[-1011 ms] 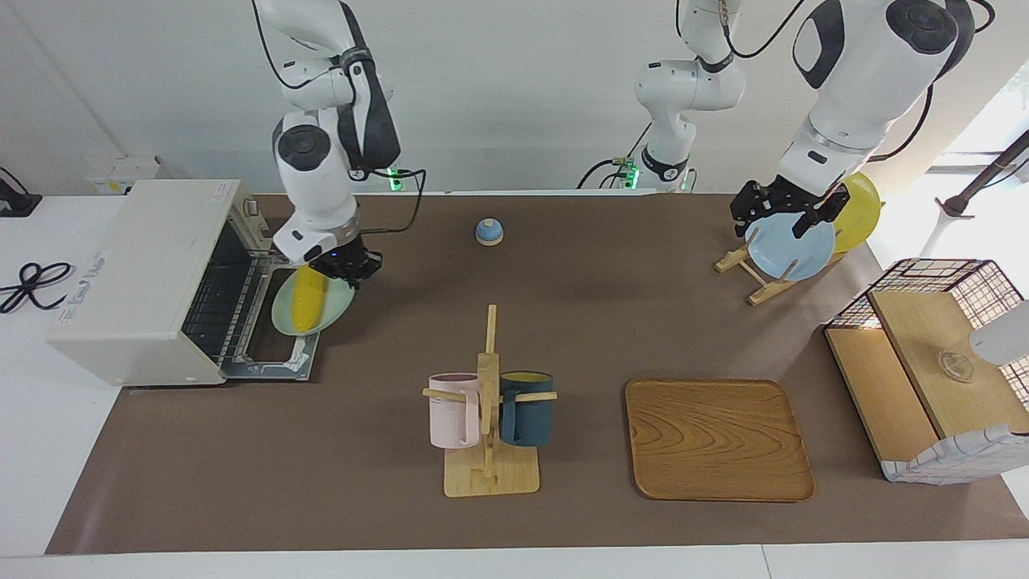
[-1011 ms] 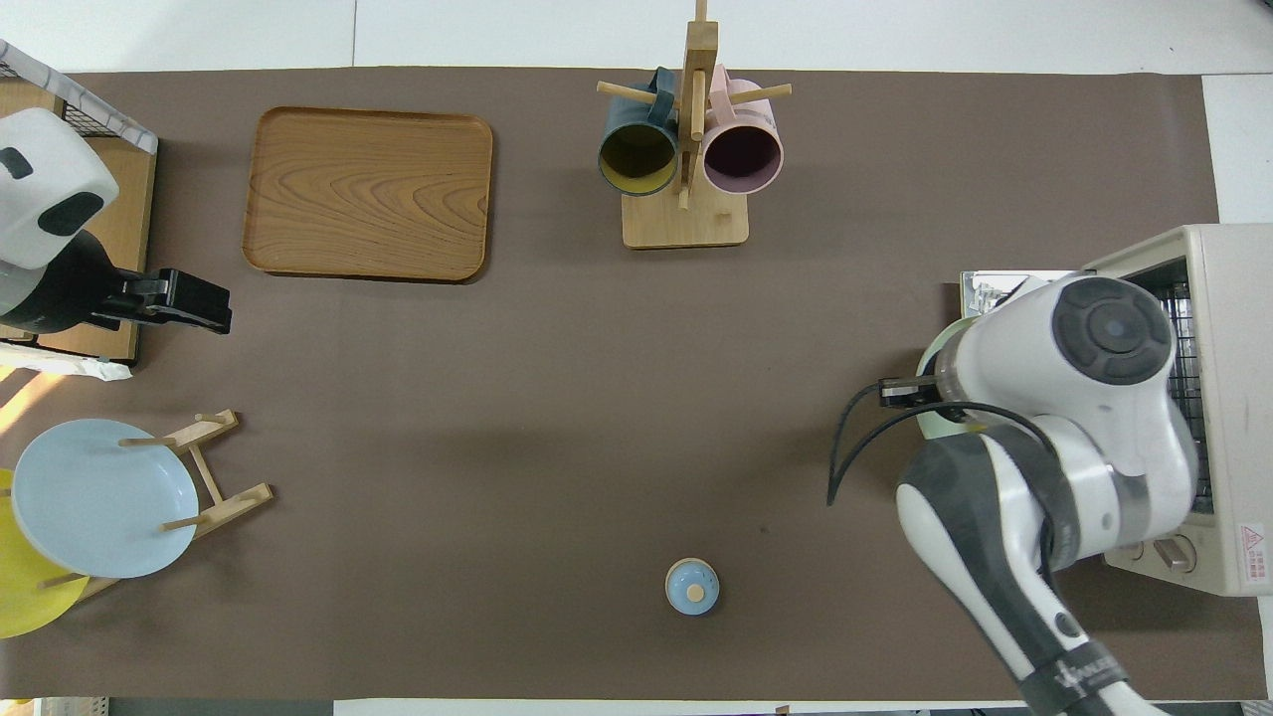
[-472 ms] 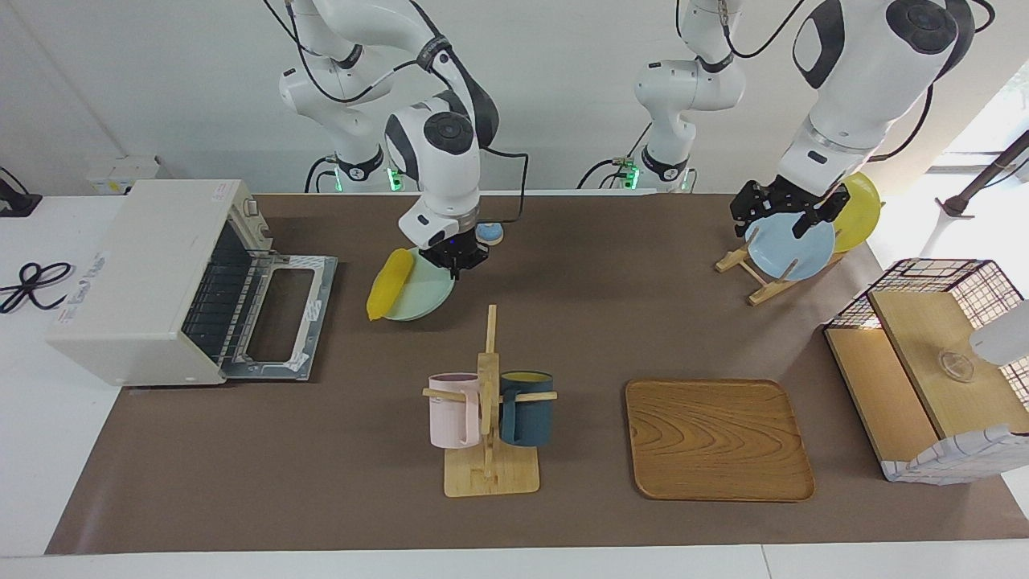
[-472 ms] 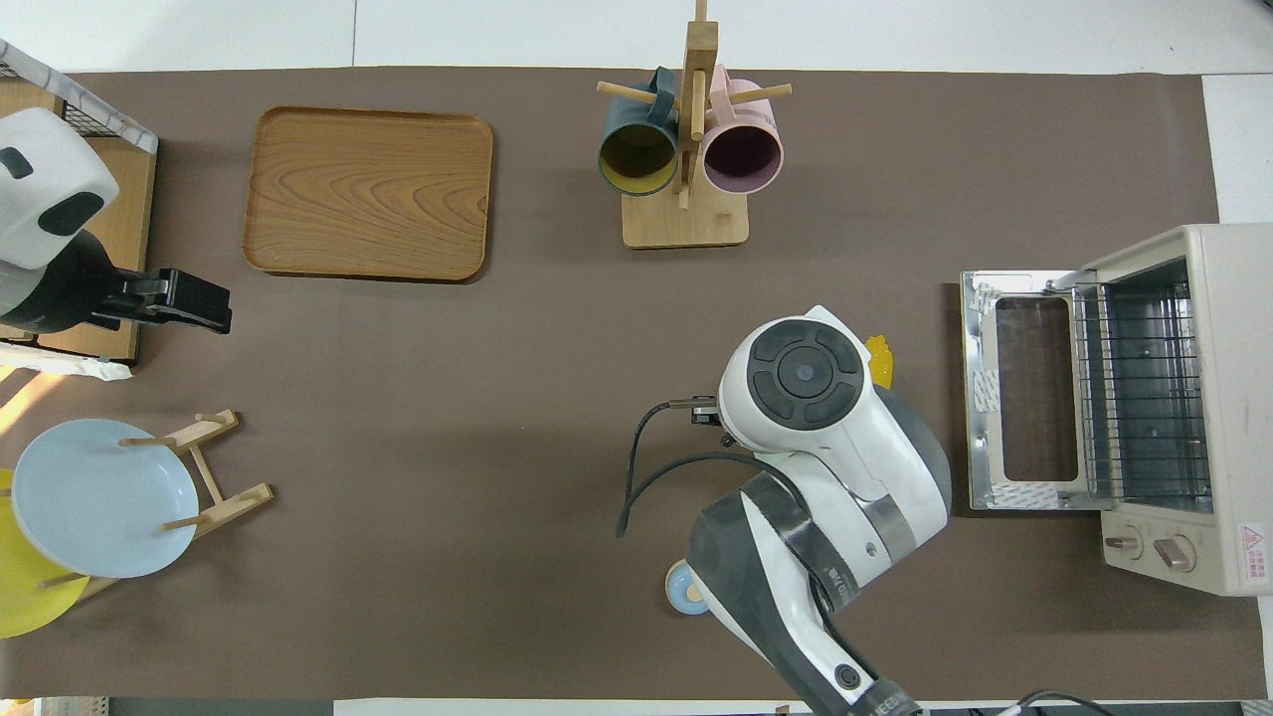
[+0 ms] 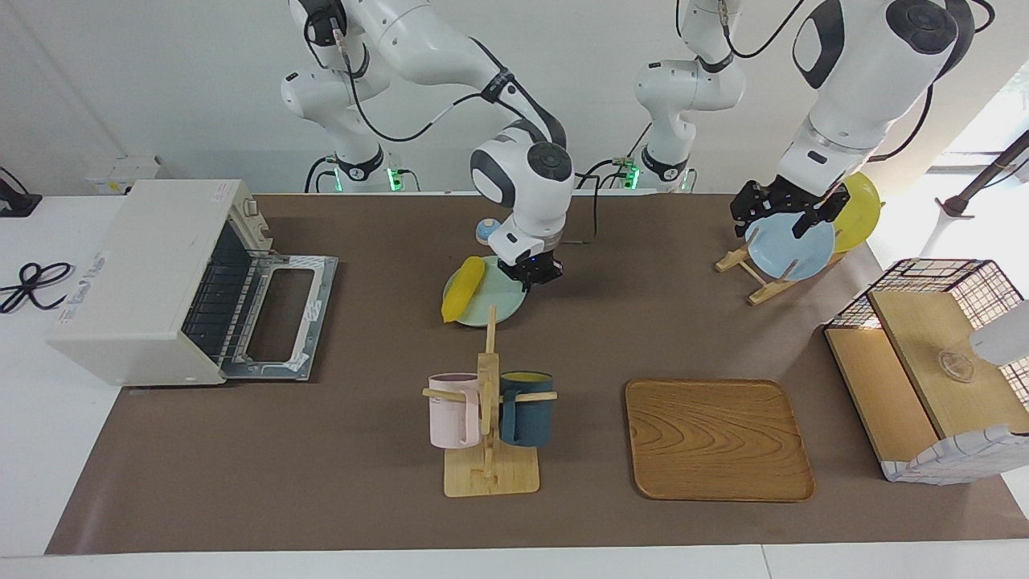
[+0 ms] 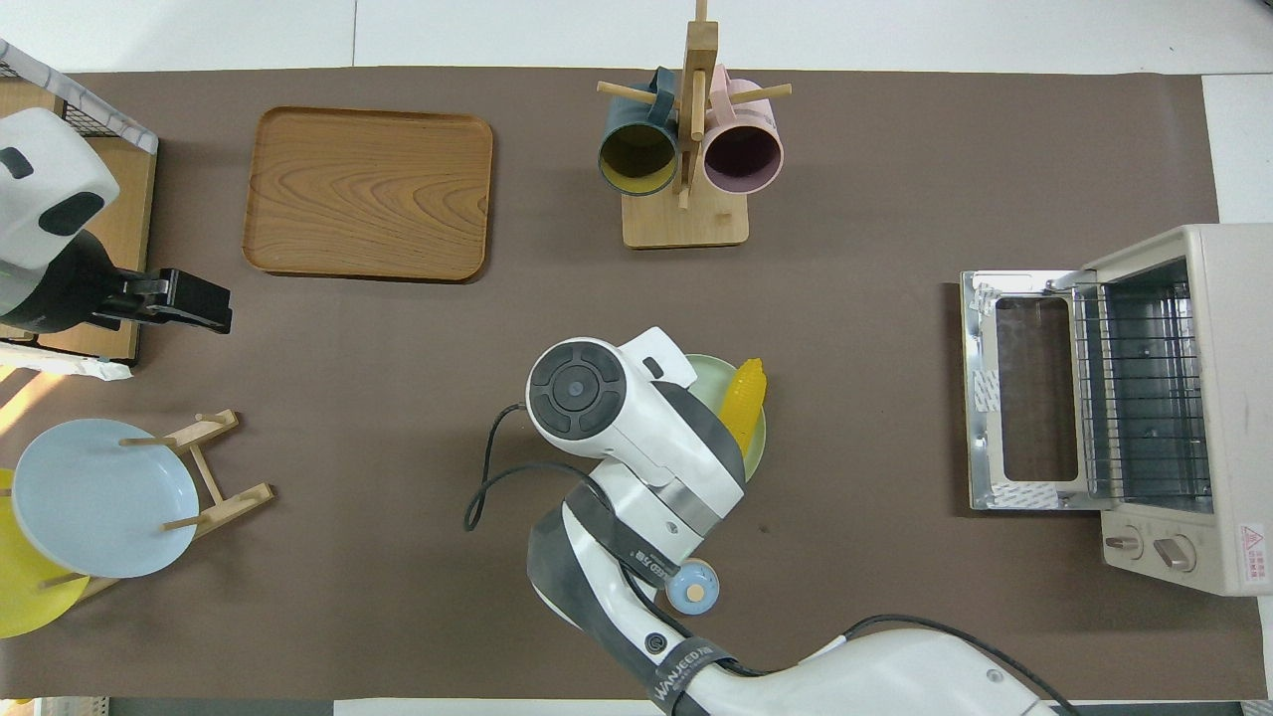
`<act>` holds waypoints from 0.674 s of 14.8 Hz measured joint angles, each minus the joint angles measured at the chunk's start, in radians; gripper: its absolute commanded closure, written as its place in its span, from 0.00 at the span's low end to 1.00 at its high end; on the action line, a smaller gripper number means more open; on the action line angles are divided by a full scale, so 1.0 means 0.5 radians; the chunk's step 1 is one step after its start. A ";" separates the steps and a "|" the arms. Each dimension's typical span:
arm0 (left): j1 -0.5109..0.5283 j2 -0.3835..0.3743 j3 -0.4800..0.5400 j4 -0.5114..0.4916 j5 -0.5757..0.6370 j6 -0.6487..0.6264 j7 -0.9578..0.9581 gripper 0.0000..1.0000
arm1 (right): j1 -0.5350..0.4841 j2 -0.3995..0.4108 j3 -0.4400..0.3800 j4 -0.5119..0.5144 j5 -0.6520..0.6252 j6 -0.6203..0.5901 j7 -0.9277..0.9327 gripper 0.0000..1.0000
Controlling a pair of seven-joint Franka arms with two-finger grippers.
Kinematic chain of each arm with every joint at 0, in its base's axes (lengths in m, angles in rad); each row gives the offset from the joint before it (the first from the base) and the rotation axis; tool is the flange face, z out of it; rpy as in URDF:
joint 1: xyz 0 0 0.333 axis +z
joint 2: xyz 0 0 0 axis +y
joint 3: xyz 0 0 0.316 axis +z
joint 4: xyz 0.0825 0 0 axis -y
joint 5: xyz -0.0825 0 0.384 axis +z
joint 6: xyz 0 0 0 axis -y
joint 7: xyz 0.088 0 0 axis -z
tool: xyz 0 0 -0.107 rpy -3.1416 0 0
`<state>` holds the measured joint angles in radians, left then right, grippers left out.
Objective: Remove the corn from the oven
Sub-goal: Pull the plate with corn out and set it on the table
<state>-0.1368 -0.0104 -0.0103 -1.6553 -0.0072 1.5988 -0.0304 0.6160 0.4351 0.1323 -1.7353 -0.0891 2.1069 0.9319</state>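
The yellow corn (image 5: pixel 463 288) lies on a pale green plate (image 5: pixel 494 304), out of the oven. My right gripper (image 5: pixel 530 272) is shut on the plate's rim and holds it low and tilted over the middle of the table. In the overhead view the corn (image 6: pixel 744 402) and the plate (image 6: pixel 758 443) show beside the right arm's wrist, which hides the gripper. The off-white oven (image 5: pixel 137 273) stands at the right arm's end with its door (image 5: pixel 283 312) dropped open; its rack (image 6: pixel 1144 388) is bare. My left gripper (image 5: pixel 776 211) waits high between the plate rack and the wooden tray.
A mug rack (image 5: pixel 488 418) with a pink and a dark blue mug stands farther from the robots than the plate. There is a wooden tray (image 5: pixel 718 438), a rack holding a blue plate (image 5: pixel 792 249) and a yellow plate (image 5: pixel 860 207), a wire-and-wood basket box (image 5: pixel 924 362) and a small blue knob (image 5: pixel 485 232).
My right gripper has carried the plate with the corn away from the open oven door toward the middle of the table. The left arm has not moved.
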 measured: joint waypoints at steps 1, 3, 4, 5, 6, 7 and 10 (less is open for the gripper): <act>0.000 0.000 0.000 0.000 0.000 0.000 0.000 0.00 | 0.009 0.035 -0.001 0.025 -0.001 0.038 0.002 1.00; 0.000 0.000 0.000 0.000 0.000 0.000 0.000 0.00 | 0.022 0.052 -0.001 0.033 -0.001 0.157 0.017 1.00; 0.000 0.000 0.000 0.000 0.000 0.000 0.000 0.00 | 0.023 0.053 -0.001 0.032 -0.001 0.224 0.023 1.00; 0.000 0.000 0.000 0.000 0.000 0.000 0.000 0.00 | 0.023 0.057 -0.001 0.032 0.000 0.287 0.030 0.99; 0.000 0.000 0.000 0.000 0.000 0.000 0.000 0.00 | 0.022 0.061 -0.002 0.032 0.003 0.336 0.038 0.88; 0.000 0.000 0.000 0.000 0.000 0.000 0.000 0.00 | 0.018 0.065 -0.003 0.032 0.006 0.365 0.042 0.81; 0.000 0.000 0.000 0.000 0.000 0.000 0.000 0.00 | 0.009 0.071 -0.015 0.058 0.007 0.392 0.042 0.55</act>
<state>-0.1368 -0.0104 -0.0103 -1.6553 -0.0072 1.5988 -0.0304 0.6207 0.4705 0.1249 -1.7064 -0.0854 2.3027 0.9529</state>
